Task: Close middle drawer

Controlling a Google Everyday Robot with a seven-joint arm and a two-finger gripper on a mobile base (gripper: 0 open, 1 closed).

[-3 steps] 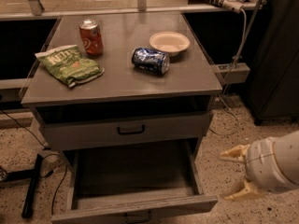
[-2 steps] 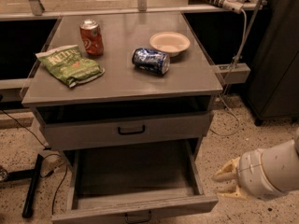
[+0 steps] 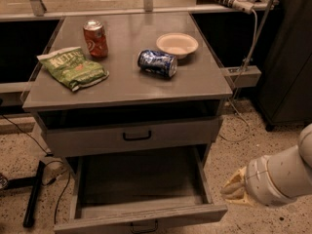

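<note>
The middle drawer (image 3: pixel 141 184) stands pulled out; the gripper (image 3: pixel 233 190) hovers beside its right front corner, grip state indiscernible.

The grey desk (image 3: pixel 204 79) carries four things: a red can (image 3: pixel 95 38) upright at 10 o'clock, a green crisp bag (image 3: pixel 73 67) flat at 8 o'clock, a pale bowl (image 3: pixel 177 44) at 1 o'clock, and a blue can (image 3: pixel 157 63) on its side near the middle, just beside the bowl. The pincer (image 3: pixel 234 189) hangs off the desk, low at 4 o'clock.
</note>
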